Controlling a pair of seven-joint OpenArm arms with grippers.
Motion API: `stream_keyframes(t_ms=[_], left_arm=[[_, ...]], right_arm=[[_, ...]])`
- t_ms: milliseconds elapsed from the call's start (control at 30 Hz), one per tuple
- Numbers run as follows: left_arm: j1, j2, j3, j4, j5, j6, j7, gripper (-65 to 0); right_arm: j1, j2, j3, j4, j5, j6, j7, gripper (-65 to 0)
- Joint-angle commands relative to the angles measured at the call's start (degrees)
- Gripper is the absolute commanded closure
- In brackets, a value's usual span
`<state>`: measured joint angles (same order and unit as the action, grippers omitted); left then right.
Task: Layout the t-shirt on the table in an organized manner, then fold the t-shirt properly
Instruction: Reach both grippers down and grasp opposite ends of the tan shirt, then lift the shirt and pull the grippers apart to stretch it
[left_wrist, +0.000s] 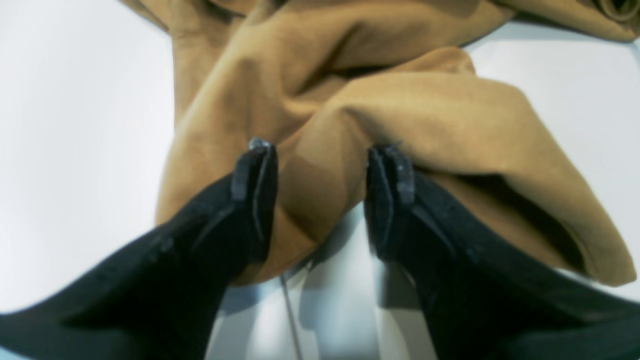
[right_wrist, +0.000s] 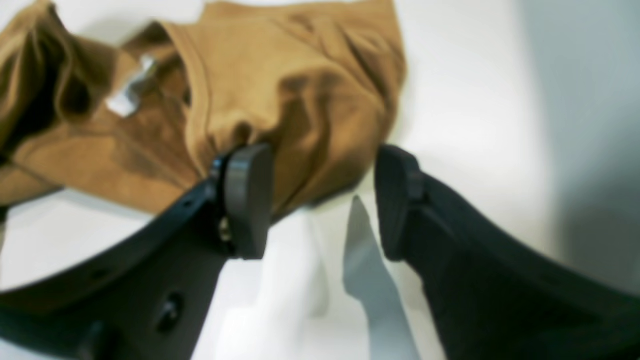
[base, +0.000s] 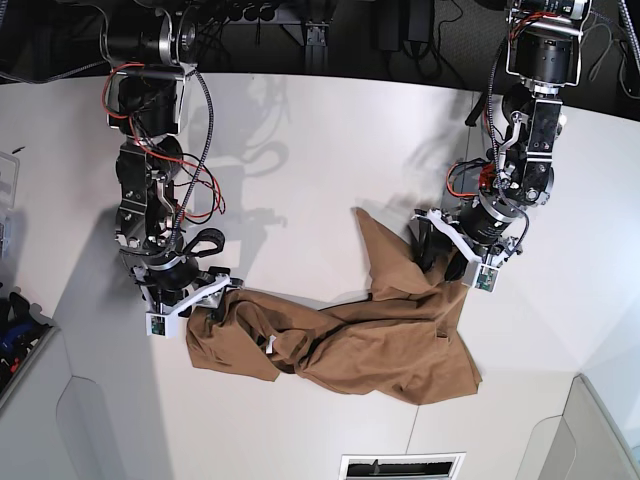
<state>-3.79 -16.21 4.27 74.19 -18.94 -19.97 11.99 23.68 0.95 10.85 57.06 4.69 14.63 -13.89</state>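
The t-shirt is seen crumpled on the table. A fold is straddled by the spread left gripper; the shirt's collar edge is straddled by the parted right gripper. Too thick a bunch could be pinched, leaving the layout twisted.

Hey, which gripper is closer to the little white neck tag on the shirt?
Right. The right gripper straddles the t-shirt's edge by the collar, close to the neck tag. The left gripper sits at the far end of the cloth.
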Motion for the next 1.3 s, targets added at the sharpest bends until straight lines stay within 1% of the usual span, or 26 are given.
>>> stream_keyframes(t_ms=[0,67,100,133,167,200,233,300,333,433,567,667,800,867,967,1067,1100,1200,1233,1267], left_arm=[[-1.11,-0.48,-0.20,0.72,-0.57,-0.20,-1.44,-32.2],[-1.14,-0.48,-0.20,0.72,-0.57,-0.20,-1.46,-32.1],[-1.14,-0.48,-0.20,0.72,-0.57,-0.20,-1.46,-30.7],[-1.14,-0.48,-0.20,0.72,-0.57,-0.20,-1.44,-27.3],[-1.14,-0.48,-0.20,0.72,-0.57,-0.20,-1.44,-22.1],[-1.14,-0.48,-0.20,0.72,-0.57,-0.20,-1.46,-16.2],[-1.16,-0.46,-0.20,0.72,-0.57,-0.17,-1.49,-10.5],[-1.14,-0.48,-0.20,0.72,-0.57,-0.17,-1.66,-1.1],[-1.14,-0.52,-0.22,0.72,-0.55,-0.17,-1.66,0.0],[-1.16,-1.25,-0.22,0.76,-0.57,-0.15,-1.90,0.0],[-1.09,-4.20,-0.22,1.90,-0.57,-0.15,-3.19,0.0],[-0.90,-7.06,-0.28,4.33,-0.57,-0.15,-3.10,0.0],[-0.79,-10.64,-1.95,7.96,-0.57,-0.17,-1.88,0.0],[-0.79,-12.04,-3.98,9.92,-0.57,-0.20,-0.17,0.0],[-0.74,-13.68,-8.00,13.46,-0.59,-0.24,4.17,0.0],[-0.76,-15.34,-11.04,16.61,-2.05,-0.52,7.72,0.0],[-0.79,-15.87,-11.65,17.22,-3.19,-1.16,8.11,0.0],[-0.79,-16.70,-12.13,17.46,-6.45,-5.11,8.20,0.0],[-0.68,-16.61,-12.11,17.44,-6.82,-5.90,8.28,-4.9],[-0.50,-16.39,-12.11,17.44,-7.10,-6.47,8.46,-11.5]], right_arm=[[2.03,-0.04,0.00,-0.61,-0.17,0.11,1.86,-32.5],[3.23,-0.37,0.00,-3.45,-0.20,0.15,2.58,-32.5],[3.65,-0.52,0.00,-4.48,-0.22,0.17,2.60,-32.5],[3.87,-0.66,0.00,-5.11,-0.22,0.46,2.80,-32.5],[3.91,-0.83,0.00,-5.44,-0.24,1.33,3.10,-32.2],[3.89,-0.90,0.00,-5.49,-0.22,2.43,3.58,-30.5],[3.89,-0.98,0.00,-5.44,-0.22,3.13,3.72,-25.4],[3.93,-0.96,0.00,-5.22,-0.24,4.22,4.02,-8.2],[3.91,-0.94,0.02,-4.87,-0.24,4.79,4.31,0.0],[3.91,-0.79,0.02,-3.02,-1.84,6.84,4.46,0.0],[3.72,-0.20,0.17,2.25,-2.34,7.13,4.13,0.0],[2.75,1.36,0.17,8.35,-2.12,7.06,0.92,0.0],[1.49,4.57,0.24,15.37,-2.03,6.86,-3.85,0.0],[0.87,6.19,0.81,17.94,-1.09,6.03,-5.92,0.0],[-0.57,8.24,3.23,21.14,2.01,5.97,-8.48,0.0],[-1.81,8.87,7.58,22.23,4.96,5.97,-10.47,0.0],[-2.36,8.87,9.20,22.23,5.88,5.97,-10.67,0.0],[-4.52,8.83,12.59,22.21,9.79,5.97,-11.65,0.0],[-5.35,8.79,13.38,22.21,10.80,5.99,-12.13,-10.0],[-6.27,8.59,14.03,22.21,11.30,6.16,-12.28,-21.9]])
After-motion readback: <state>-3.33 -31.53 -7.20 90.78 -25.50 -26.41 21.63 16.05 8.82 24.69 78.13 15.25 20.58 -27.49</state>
